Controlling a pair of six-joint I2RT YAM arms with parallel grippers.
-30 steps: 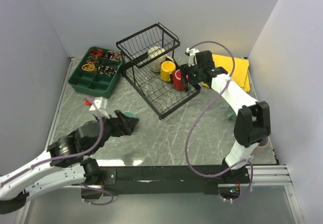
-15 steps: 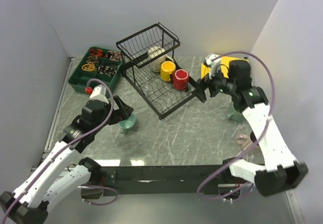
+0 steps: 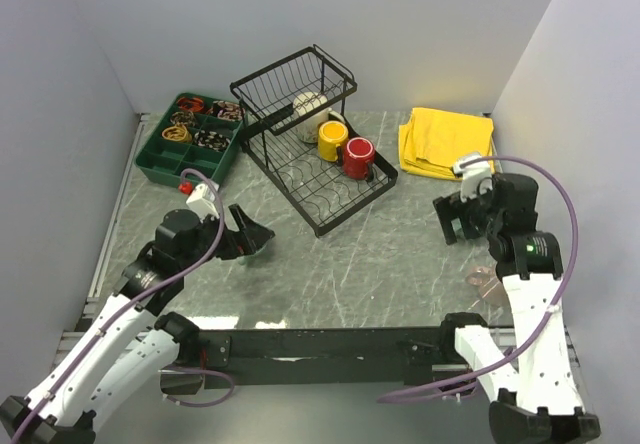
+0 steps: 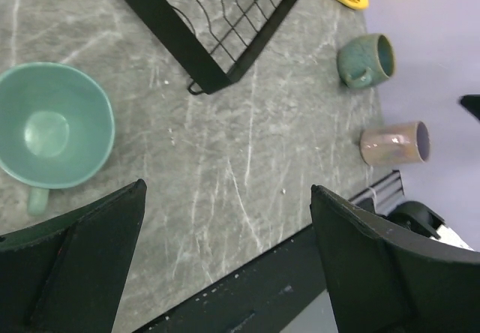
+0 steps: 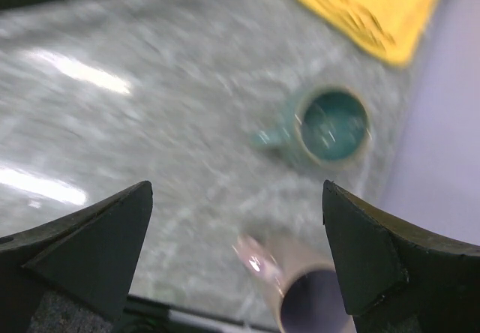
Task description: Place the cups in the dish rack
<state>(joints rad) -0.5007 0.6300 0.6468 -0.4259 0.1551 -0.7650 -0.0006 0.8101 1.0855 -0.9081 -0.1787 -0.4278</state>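
Red mug sitting freshly released in the dish rack at twelve o'clock, just beside yellow mug, cream mug lying behind in the basket end. Swinging right gripper back to four o'clock, jaws wide apart, over grey-green mug and pink mug, likely next. Hovering left gripper, spread and empty, by small teal mug at eight o'clock. Seeing no readable writing.

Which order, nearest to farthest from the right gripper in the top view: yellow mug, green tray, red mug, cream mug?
From the right gripper, open at the table's right side:
1. red mug, on the right edge of the dish rack.
2. yellow mug, just left of the red one.
3. cream mug, at the rack's raised basket end, farther back.
4. green tray, far left.
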